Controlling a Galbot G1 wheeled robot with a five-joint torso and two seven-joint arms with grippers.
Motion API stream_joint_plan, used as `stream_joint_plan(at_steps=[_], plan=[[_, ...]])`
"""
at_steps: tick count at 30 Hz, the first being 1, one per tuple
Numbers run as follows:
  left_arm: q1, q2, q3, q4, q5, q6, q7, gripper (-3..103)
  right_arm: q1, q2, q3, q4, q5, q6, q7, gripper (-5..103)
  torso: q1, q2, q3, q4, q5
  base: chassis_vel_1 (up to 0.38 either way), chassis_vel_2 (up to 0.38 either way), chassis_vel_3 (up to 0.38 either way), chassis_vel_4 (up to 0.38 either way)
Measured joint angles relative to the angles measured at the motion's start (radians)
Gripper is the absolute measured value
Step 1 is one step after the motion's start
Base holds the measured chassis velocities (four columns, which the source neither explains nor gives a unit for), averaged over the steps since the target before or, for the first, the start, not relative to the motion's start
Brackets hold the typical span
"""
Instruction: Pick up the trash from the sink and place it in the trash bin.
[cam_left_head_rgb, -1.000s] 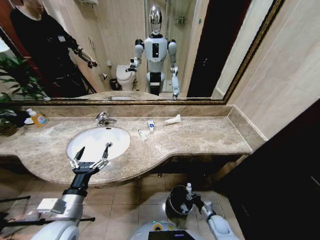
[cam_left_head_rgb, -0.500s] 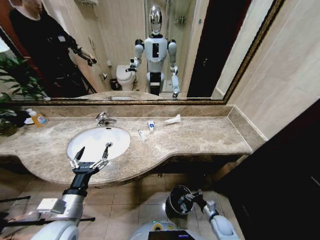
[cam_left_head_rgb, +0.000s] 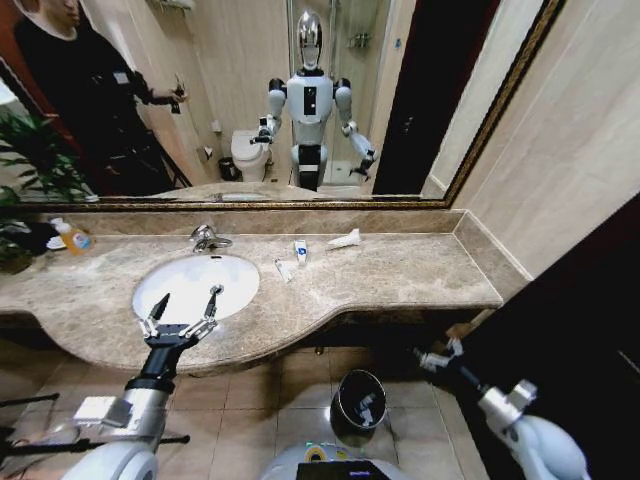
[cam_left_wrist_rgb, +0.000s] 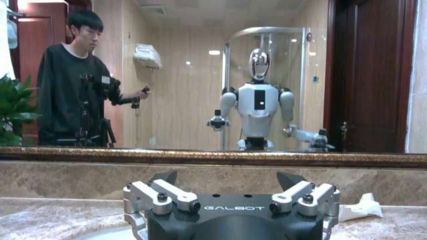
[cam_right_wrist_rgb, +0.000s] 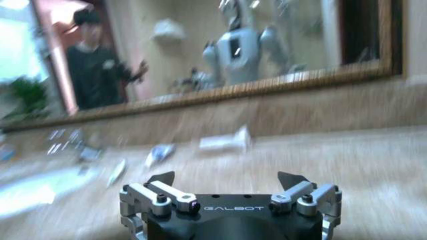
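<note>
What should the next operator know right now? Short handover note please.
Left gripper: open, empty, hovering over the near rim of the sink.
Right gripper: open, empty, raised to the right of the trash bin, a little above counter height.
Done: white litter already lies inside the bin.
Left: three pieces sit on the counter right of the sink: a small strip, a blue-marked sachet, a crumpled white piece.
</note>
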Motion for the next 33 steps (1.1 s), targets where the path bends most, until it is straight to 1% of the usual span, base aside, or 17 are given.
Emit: stream_joint_plan(at_steps=[1, 2, 3, 4, 5, 7, 8, 10, 14, 16, 19, 21, 22, 24, 25, 27, 33], plan=[[0.000, 0.000, 0.000, 0.000, 0.000, 0.000, 0.000, 100, 0.061, -0.011, -0.083, 0.047, -0.005, -0.045, 0.133, 100, 0.000, 0.000, 0.000, 0.0000, -0.0001, 0.000, 0.000, 0.000, 0.000], [0.000, 0.000, 0.000, 0.000, 0.000, 0.000, 0.000, 100, 0.061, -0.011, -0.083, 0.047, -0.005, -0.045, 0.133, 100, 0.000, 0.000, 0.000, 0.0000, -0.0001, 0.000, 0.000, 0.000, 0.000], [0.000, 0.000, 0.000, 0.000, 0.000, 0.000, 0.000, 100, 0.108, -0.027, -0.154, 0.065, -0.007, -0.071, 0.225, 100, 0.000, 0.000, 0.000, 0.0005, -0.0001, 0.000, 0.000, 0.000, 0.000], [0.000, 0.000, 0.000, 0.000, 0.000, 0.000, 0.000, 100, 0.208, -0.066, -0.282, 0.065, -0.014, -0.103, 0.389, 100, 0.000, 0.000, 0.000, 0.0006, 0.0000, 0.000, 0.000, 0.000, 0.000], [0.000, 0.000, 0.000, 0.000, 0.000, 0.000, 0.000, 100, 0.208, -0.066, -0.282, 0.065, -0.014, -0.103, 0.389, 100, 0.000, 0.000, 0.000, 0.0006, 0.0000, 0.000, 0.000, 0.000, 0.000], [0.000, 0.000, 0.000, 0.000, 0.000, 0.000, 0.000, 100, 0.396, -0.120, -0.479, -0.008, -0.027, -0.110, 0.615, 100, 0.000, 0.000, 0.000, 0.0006, -0.0003, 0.000, 0.000, 0.000, 0.000], [0.000, 0.000, 0.000, 0.000, 0.000, 0.000, 0.000, 100, 0.396, -0.120, -0.479, -0.008, -0.027, -0.110, 0.615, 100, 0.000, 0.000, 0.000, 0.0006, -0.0003, 0.000, 0.000, 0.000, 0.000], [0.000, 0.000, 0.000, 0.000, 0.000, 0.000, 0.000, 100, 0.567, -0.129, -0.663, -0.131, -0.043, -0.107, 0.767, 100, 0.000, 0.000, 0.000, 0.0008, 0.0000, 0.000, 0.000, 0.000, 0.000], [0.000, 0.000, 0.000, 0.000, 0.000, 0.000, 0.000, 100, 0.676, -0.119, -0.736, -0.257, -0.130, -0.078, 0.729, 100, 0.000, 0.000, 0.000, 0.0004, 0.0002, 0.000, 0.000, 0.000, 0.000], [0.000, 0.000, 0.000, 0.000, 0.000, 0.000, 0.000, 100, 0.819, -0.122, -0.794, -0.407, -0.228, -0.061, 0.622, 100, 0.000, 0.000, 0.000, 0.0003, -0.0001, 0.000, 0.000, 0.000, 0.000], [0.000, 0.000, 0.000, 0.000, 0.000, 0.000, 0.001, 100, 0.878, -0.123, -0.828, -0.459, -0.196, -0.080, 0.629, 100, 0.000, 0.000, 0.000, 0.0002, -0.0002, 0.000, 0.000, 0.000, 0.000], [0.000, 0.000, 0.000, 0.000, 0.000, 0.000, 0.001, 100, 0.988, -0.088, -0.895, -0.533, 0.071, -0.191, 0.845, 100, 0.000, 0.000, 0.000, 0.0004, -0.0001, 0.000, 0.000, 0.000, 0.000], [0.000, 0.000, 0.000, 0.000, 0.000, 0.000, 0.001, 100, 0.988, -0.088, -0.895, -0.533, 0.071, -0.191, 0.845, 100, 0.000, 0.000, 0.000, 0.0004, -0.0001, 0.000, 0.000, 0.000, 0.000], [0.000, 0.000, 0.000, 0.000, 0.000, 0.000, 0.000, 100, 1.044, -0.047, -0.911, -0.537, 0.393, -0.318, 1.086, 100, 0.000, 0.000, 0.000, 0.0005, -0.0003, 0.000, 0.000, 0.000, 0.000], [0.000, 0.000, 0.000, 0.000, 0.000, 0.000, 0.000, 100, 1.044, -0.047, -0.911, -0.537, 0.393, -0.318, 1.086, 100, 0.000, 0.000, 0.000, 0.0005, -0.0003, 0.000, 0.000, 0.000, 0.000], [0.000, 0.000, 0.000, 0.000, 0.000, 0.000, 0.000, 100, 1.069, -0.022, -0.909, -0.539, 0.566, -0.361, 1.197, 100, 0.000, 0.000, 0.000, 0.0004, -0.0003, 0.000, 0.000, 0.000, 0.000], [0.000, 0.000, 0.000, 0.000, 0.000, 0.000, 0.000, 100, 1.124, 0.036, -0.917, -0.618, 0.598, -0.343, 1.246, 100, 0.000, 0.000, 0.000, 0.0002, -0.0002, 0.000, 0.000, 0.000, 0.000]])
